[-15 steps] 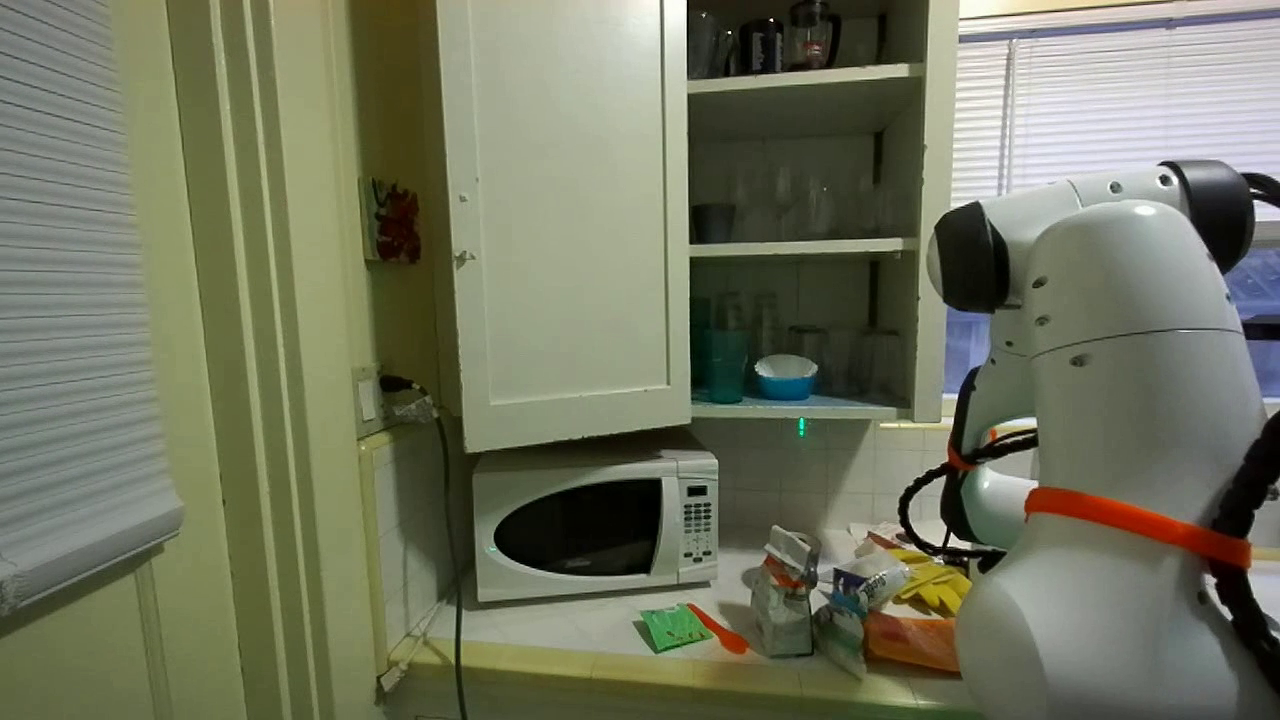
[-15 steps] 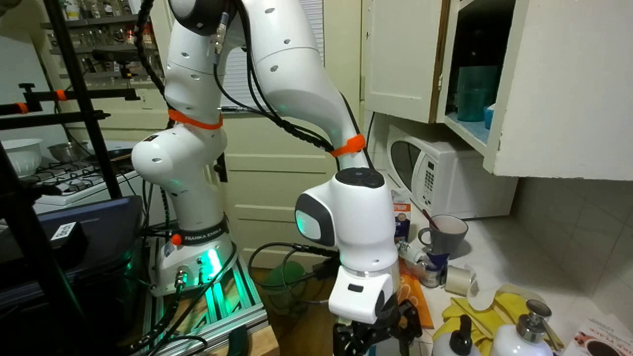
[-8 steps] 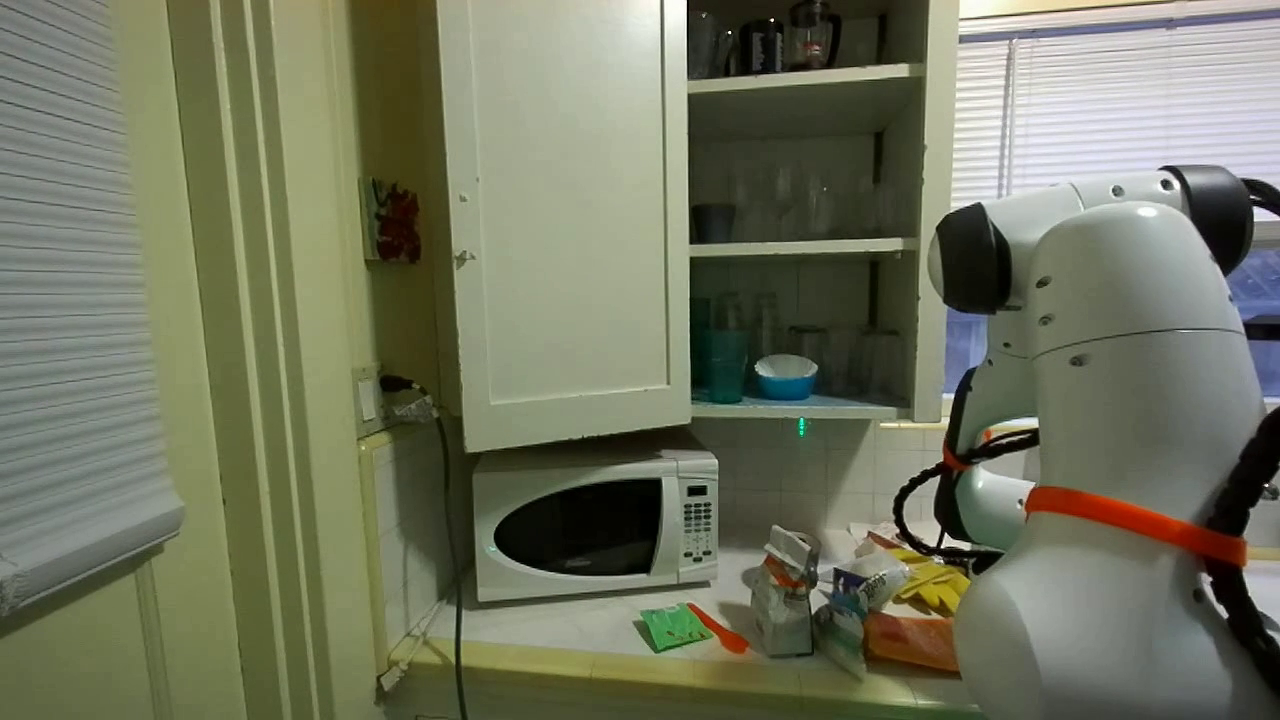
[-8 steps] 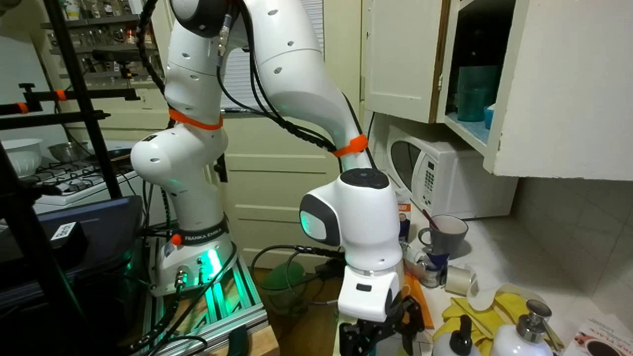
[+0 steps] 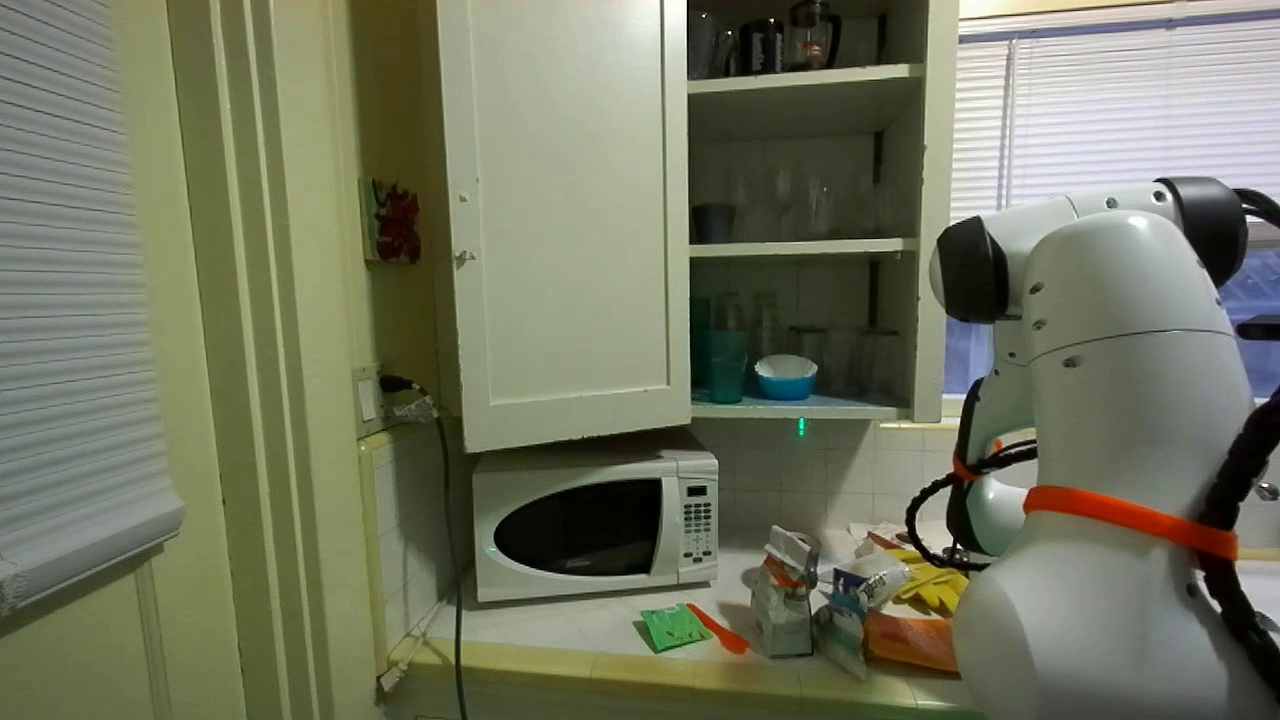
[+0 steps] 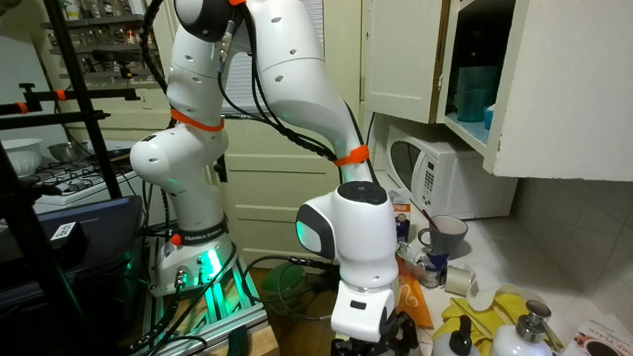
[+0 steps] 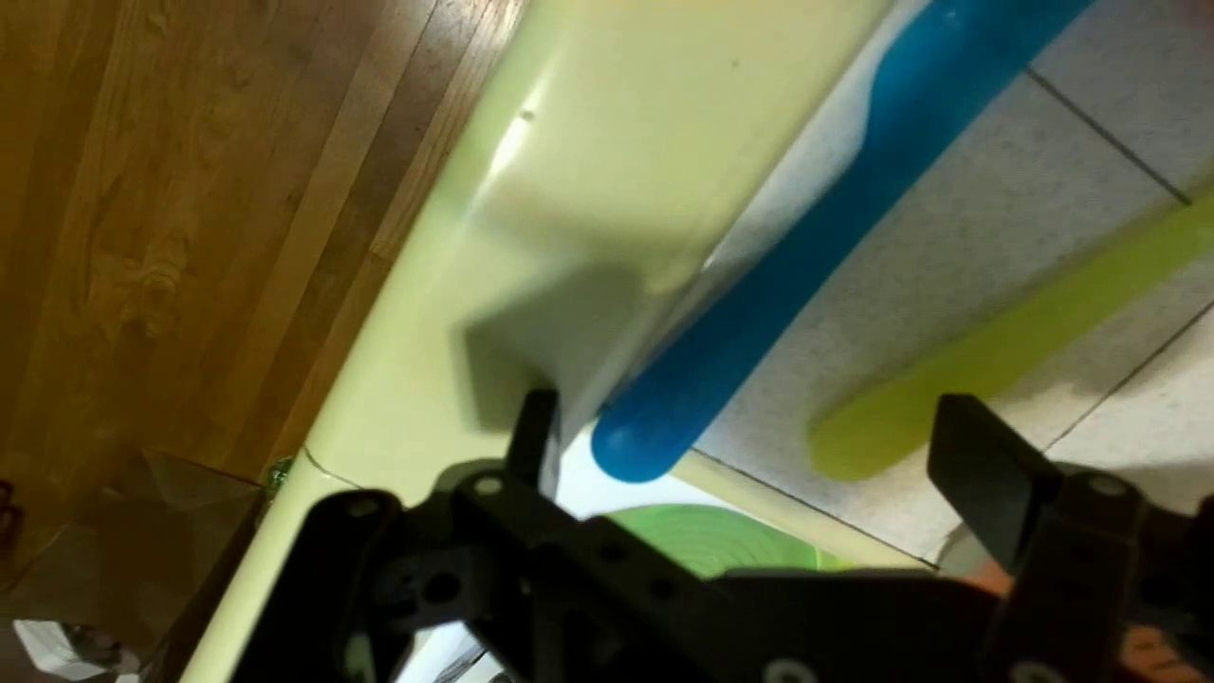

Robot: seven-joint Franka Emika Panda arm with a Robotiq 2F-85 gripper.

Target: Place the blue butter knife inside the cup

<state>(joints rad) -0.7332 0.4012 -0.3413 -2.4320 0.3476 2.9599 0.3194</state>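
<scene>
The blue butter knife (image 7: 806, 251) lies on the tiled counter along its yellowish edge in the wrist view. Its rounded handle end is between my open fingers, closer to the left one, with nothing gripped. My gripper (image 7: 754, 417) is open just above the counter; it also shows at the bottom of an exterior view (image 6: 374, 346), where its tips are cut off. The knife does not show in the exterior views. The cup, a grey mug (image 6: 445, 242), stands upright on the counter near the microwave with a dark red handle (image 6: 429, 219) sticking out.
A yellow-green utensil (image 7: 1005, 346) lies beside the knife, near my right finger. The counter edge (image 7: 607, 142) drops to a wooden floor (image 7: 190, 190). Soap bottles (image 6: 523, 341), yellow gloves (image 6: 487, 314), a can (image 6: 429, 274) and an orange packet (image 6: 414, 296) crowd the counter.
My arm and hand have moved lower in both exterior views. In the last half second the hand also shifted slightly left in the view that shows it. The cup has not moved.
</scene>
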